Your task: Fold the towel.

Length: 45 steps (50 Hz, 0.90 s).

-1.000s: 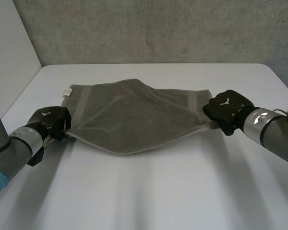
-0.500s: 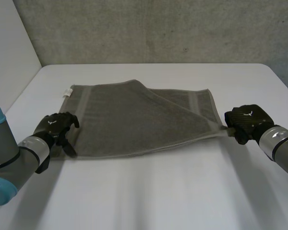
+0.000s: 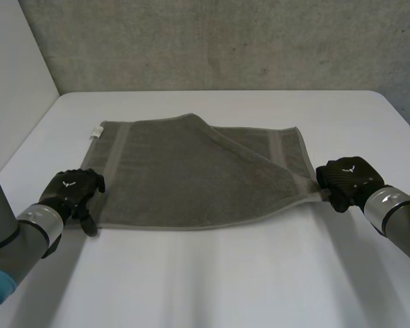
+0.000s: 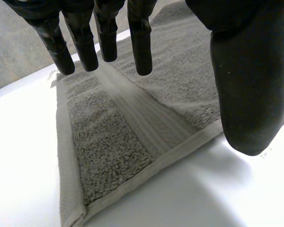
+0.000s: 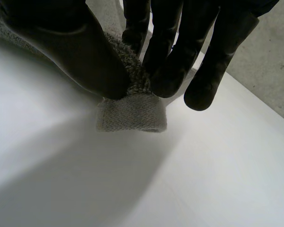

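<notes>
Grey terry-cloth towel (image 3: 191,171) lies flat on the white tabletop (image 3: 225,273) in the head view. Its long axis runs side to side between the arms, with an upper layer folded slantwise across it. The black left hand (image 3: 72,191) sits at the near left corner, the black right hand (image 3: 347,179) at the near right corner. Left wrist view: straight fingers (image 4: 139,42) hover released above the hemmed corner. Right wrist view: thumb (image 5: 80,52) and fingers pinch the corner hem (image 5: 131,113).
</notes>
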Tool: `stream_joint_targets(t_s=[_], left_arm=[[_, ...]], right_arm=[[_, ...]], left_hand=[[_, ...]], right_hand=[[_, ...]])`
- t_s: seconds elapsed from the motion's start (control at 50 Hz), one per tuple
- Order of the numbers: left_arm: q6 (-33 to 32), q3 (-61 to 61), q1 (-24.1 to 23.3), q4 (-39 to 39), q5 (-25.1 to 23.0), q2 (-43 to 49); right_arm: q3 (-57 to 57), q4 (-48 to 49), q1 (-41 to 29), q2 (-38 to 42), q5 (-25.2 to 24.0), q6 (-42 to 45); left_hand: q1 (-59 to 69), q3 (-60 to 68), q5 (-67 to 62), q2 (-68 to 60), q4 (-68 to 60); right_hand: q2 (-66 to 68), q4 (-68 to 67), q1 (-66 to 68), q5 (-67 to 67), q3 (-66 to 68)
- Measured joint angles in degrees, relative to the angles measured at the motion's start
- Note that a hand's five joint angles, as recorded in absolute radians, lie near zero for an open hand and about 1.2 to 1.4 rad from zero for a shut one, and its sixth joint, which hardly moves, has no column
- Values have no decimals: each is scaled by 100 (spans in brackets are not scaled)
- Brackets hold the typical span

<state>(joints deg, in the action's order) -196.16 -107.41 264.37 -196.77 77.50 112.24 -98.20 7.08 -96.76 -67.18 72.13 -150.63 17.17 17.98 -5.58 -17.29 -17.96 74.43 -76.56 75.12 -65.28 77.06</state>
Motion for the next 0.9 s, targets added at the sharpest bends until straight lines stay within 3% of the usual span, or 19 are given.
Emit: stream_joint_targets(t_s=[0.58,0.9], left_arm=[[-45,674,44,-210,44,831],[-37,795,50,-234,54,802]], right_arm=[[-82,4,-41,74,12,-8],[-94,33,-45,74,12,-12]], left_hand=[[198,104,-426,-168,-91],[2409,2345,-2537,-2425,-2350]], right_hand=[[0,0,0,0,0],[0,0,0,0,-1]])
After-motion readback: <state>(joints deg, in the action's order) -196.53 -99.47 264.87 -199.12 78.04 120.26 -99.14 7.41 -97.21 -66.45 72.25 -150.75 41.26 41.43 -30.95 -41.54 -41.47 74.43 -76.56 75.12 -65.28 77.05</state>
